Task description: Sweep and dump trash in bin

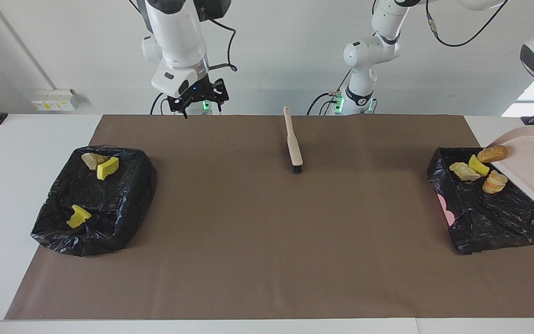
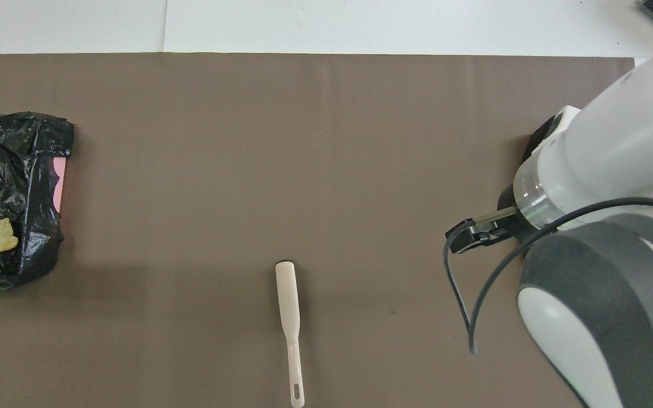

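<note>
A brown mat [image 1: 267,241] covers most of the white worktop [image 1: 30,139]. Two bins lined with black bags stand on it, one at each end. The bin at the right arm's end [image 1: 95,204] holds three pieces of trash: a tan bread-like lump [image 1: 92,160] touching a yellow sponge chunk [image 1: 108,168] on the side nearer the robots, and another yellow chunk [image 1: 79,216] apart from them, farther from the robots. The bin at the left arm's end [image 1: 489,208] has a pale pink dustpan [image 1: 533,162] tilted over its edge; a brown bread piece [image 1: 492,153] lies at the dustpan's lip, and a beige lump [image 1: 464,171], a yellow chunk [image 1: 478,165] and a sliced tan piece [image 1: 494,182] lie close together on the black bag just below it. A cream-handled brush [image 1: 293,146] lies on the mat between the two arms' bases, its dark bristle end pointing away from the robots. The right hand [image 1: 200,109] hangs high over the mat, its fingers spread and holding nothing. The left hand is out of view; whether it grips the dustpan I cannot tell
</note>
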Robot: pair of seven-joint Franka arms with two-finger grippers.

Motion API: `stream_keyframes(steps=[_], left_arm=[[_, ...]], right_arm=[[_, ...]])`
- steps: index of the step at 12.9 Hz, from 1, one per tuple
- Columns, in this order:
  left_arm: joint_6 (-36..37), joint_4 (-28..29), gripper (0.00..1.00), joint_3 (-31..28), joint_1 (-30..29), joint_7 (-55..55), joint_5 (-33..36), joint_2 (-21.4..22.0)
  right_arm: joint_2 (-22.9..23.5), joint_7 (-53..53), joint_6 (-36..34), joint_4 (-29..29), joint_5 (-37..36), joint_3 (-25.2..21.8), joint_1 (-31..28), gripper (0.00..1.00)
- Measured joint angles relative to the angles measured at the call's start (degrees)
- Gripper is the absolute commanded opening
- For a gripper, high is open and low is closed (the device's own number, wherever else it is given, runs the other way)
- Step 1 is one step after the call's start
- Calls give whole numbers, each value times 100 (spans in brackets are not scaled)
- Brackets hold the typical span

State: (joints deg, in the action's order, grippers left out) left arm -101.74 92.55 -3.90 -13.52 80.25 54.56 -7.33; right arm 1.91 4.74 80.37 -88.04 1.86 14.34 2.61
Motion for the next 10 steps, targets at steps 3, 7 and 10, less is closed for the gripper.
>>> stream_keyframes(steps=[3,7,10], left_arm=[[45,-2,0,3,148,21,327,-4],[408,-273,0,36,438,96,517,-17],[802,-761,0,141,634,168,-434,-1]], right_arm=[[-15,-11,-1,21,-43,-155,-258,100],[-19,-11,0,201,-146,-553,-282,100],[-21,-46,3,358,-150,-1111,-268,100]])
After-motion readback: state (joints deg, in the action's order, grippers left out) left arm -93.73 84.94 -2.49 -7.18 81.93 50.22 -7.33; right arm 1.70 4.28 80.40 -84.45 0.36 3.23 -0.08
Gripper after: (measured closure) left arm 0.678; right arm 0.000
